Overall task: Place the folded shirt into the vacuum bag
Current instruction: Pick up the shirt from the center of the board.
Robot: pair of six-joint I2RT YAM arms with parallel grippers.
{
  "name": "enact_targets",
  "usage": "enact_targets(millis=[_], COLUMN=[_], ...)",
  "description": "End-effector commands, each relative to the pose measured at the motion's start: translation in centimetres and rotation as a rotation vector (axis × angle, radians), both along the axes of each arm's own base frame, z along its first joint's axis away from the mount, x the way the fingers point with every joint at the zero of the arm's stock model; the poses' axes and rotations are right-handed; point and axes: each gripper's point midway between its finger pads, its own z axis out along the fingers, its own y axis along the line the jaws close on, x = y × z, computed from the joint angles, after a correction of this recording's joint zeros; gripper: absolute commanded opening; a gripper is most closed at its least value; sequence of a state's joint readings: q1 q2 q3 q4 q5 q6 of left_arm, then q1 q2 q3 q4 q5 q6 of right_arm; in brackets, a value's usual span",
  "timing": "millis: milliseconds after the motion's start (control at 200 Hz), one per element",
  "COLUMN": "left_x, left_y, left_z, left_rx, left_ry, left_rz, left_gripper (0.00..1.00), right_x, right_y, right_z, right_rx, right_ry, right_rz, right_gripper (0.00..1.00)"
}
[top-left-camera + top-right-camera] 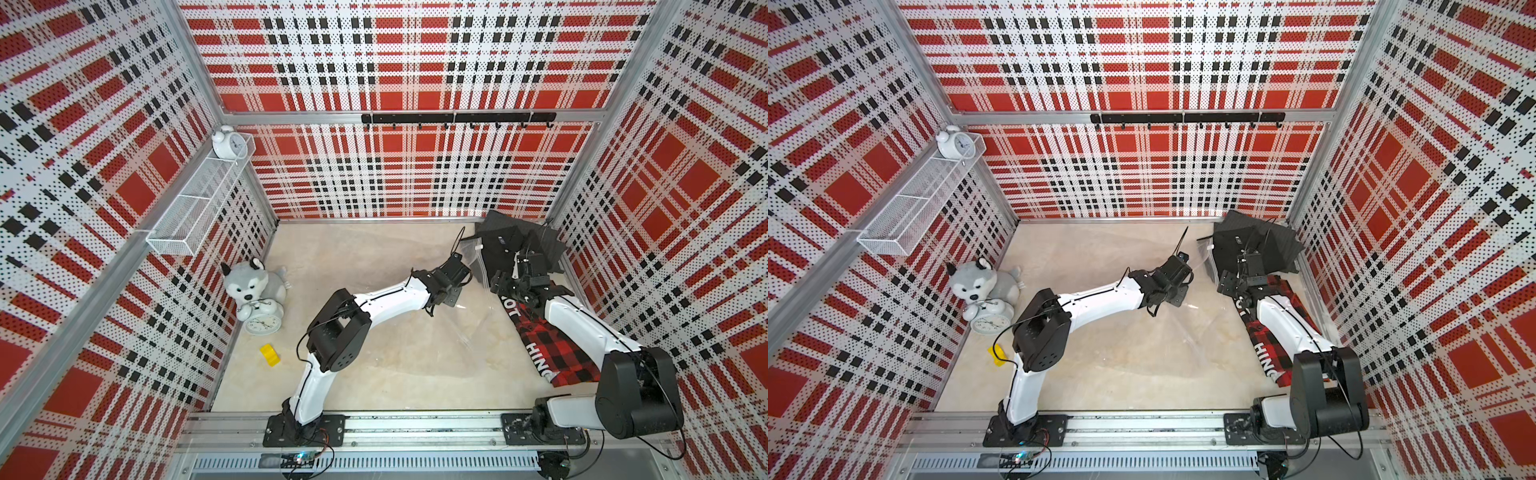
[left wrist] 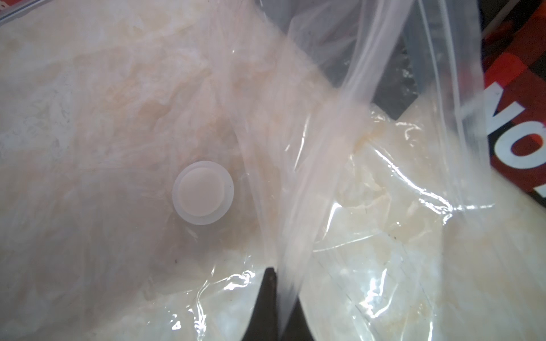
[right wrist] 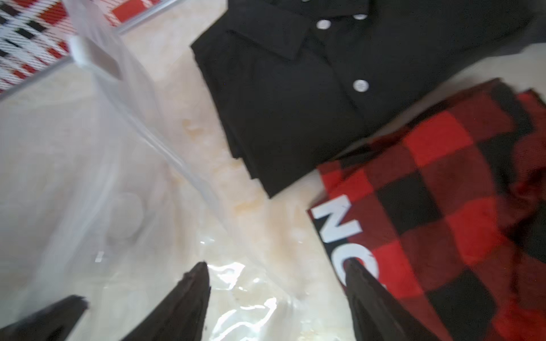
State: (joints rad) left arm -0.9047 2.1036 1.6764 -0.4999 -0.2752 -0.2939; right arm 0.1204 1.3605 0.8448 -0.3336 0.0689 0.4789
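Your left gripper (image 2: 277,276) pinches the vacuum bag (image 2: 310,124) by its raised lip; your right gripper (image 3: 276,265) gapes empty. The folded shirt (image 3: 295,103) lies outside, at the bench's (image 1: 374,374) far right corner. The slick film may slip, shutting the mouth.

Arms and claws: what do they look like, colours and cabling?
The left arm and right arm have white shells, bulky black joint housings and thin black cables along them. The left claw and right claw are black, tapering to points.
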Motion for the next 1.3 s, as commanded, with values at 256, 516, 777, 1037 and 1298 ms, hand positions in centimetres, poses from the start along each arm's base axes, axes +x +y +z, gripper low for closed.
enact_targets(millis=[256,516,777,1037,1298], left_x=[0.7,0.8,0.0,0.1,0.2], left_y=[-2.3,2.1,4.0,4.6,3.6], left_z=[1.0,2.6,3.5,4.4,3.8], left_rx=[-0.048,-0.022,-0.010,-0.005,0.002], left_ry=[-0.012,-0.025,-0.030,-0.038,-0.023], left_rz=[-0.031,0.038,0.063,0.070,0.054], left_gripper=[0.00,0.00,0.00,0.00,0.00], right_x=[-1.7,-0.4,0.0,0.7,1.4], right_y=[-4.7,-4.2,-3.5,-2.1,-2.0], right_z=[-3.0,-4.2,-6.0,-8.6,-6.8], right_rx=[-0.287,-0.301,-0.293,-0.241,-0.234], right_ry=[0.175,0.218,0.261,0.310,0.263], right_rz=[-0.071,-0.022,0.007,0.056,0.048], right_gripper=[0.70,0.70,0.73,0.75,0.76])
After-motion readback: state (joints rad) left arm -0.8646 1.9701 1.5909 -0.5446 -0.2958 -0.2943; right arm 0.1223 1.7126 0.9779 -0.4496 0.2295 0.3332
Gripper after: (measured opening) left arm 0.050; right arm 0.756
